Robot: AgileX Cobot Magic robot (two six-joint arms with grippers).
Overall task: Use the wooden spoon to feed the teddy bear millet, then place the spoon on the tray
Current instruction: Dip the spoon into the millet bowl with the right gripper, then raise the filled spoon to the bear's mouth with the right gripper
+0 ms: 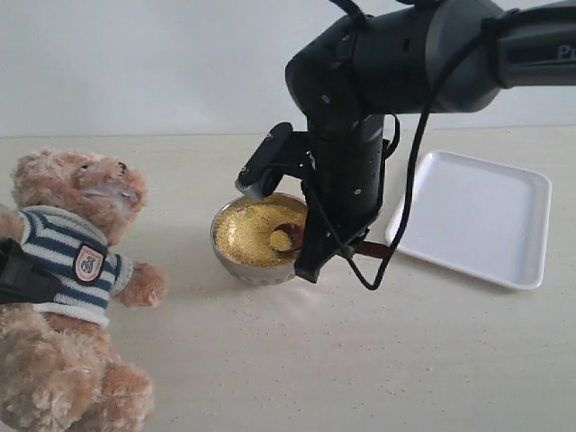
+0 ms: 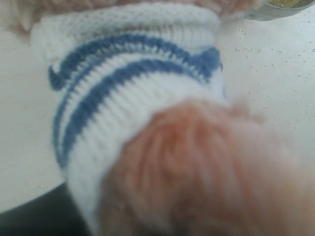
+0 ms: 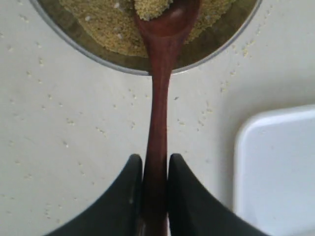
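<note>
Right wrist view, right pincer (image 3: 154,164) pinching wooden spoon (image 3: 158,98) handle, long axis pointing bowl-first into millet (image 3: 98,24); left pincer (image 1: 27,274) unclear

Blurred teddy bear (image 2: 138,98) (left wrist view)

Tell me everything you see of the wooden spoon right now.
The wooden spoon is dark reddish-brown and smooth, with an oval bowl and a slim straight handle. The right gripper is shut on the handle, far from the bowl. The spoon's bowl sits in the metal bowl, carrying a small heap of millet, with the handle crossing over the rim.
</note>
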